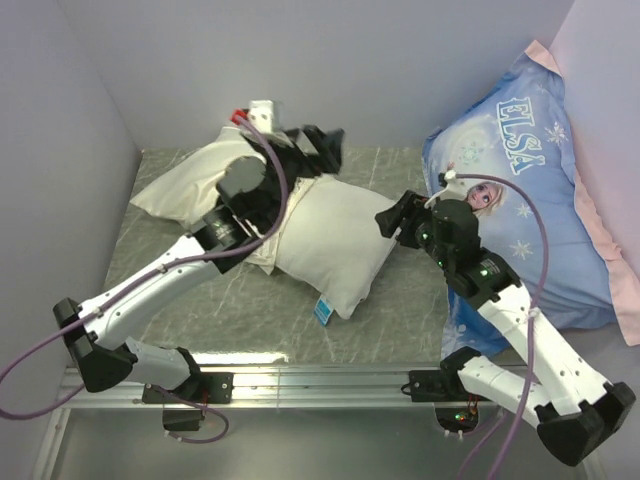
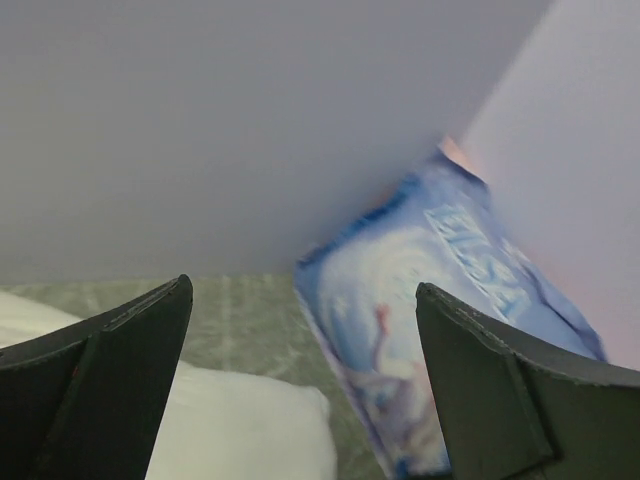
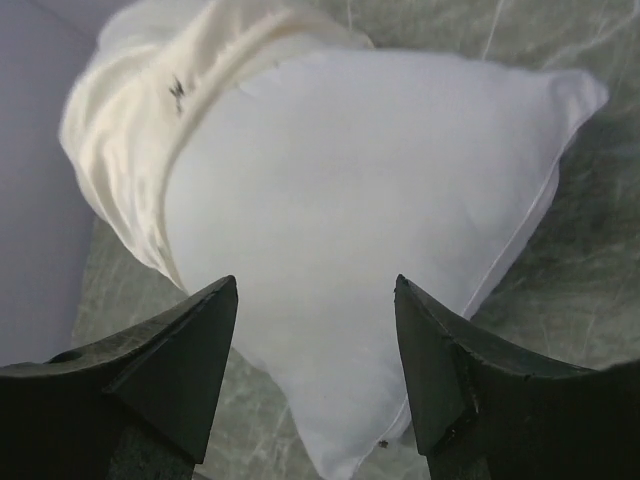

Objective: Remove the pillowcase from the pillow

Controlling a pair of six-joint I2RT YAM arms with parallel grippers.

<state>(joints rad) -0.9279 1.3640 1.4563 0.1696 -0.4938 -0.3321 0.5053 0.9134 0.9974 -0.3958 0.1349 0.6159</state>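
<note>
The plump white pillow (image 1: 335,240) lies in the middle of the table, its blue-and-white tag (image 1: 323,311) at the near edge. The cream pillowcase (image 1: 185,185) is bunched around its far-left end. My left gripper (image 1: 322,148) is open and empty above the pillow's far edge; in the left wrist view (image 2: 300,330) a pillow corner (image 2: 250,430) shows below the fingers. My right gripper (image 1: 397,218) is open and empty just off the pillow's right edge. In the right wrist view (image 3: 315,290) it faces the bare pillow (image 3: 380,190), with the pillowcase (image 3: 140,130) wrinkled at the far end.
A large blue "ELSA" pillow (image 1: 520,190) leans against the right wall and also shows in the left wrist view (image 2: 440,300). Grey walls close the back and left. The green marbled table (image 1: 230,310) ends at a metal rail (image 1: 320,380) in front.
</note>
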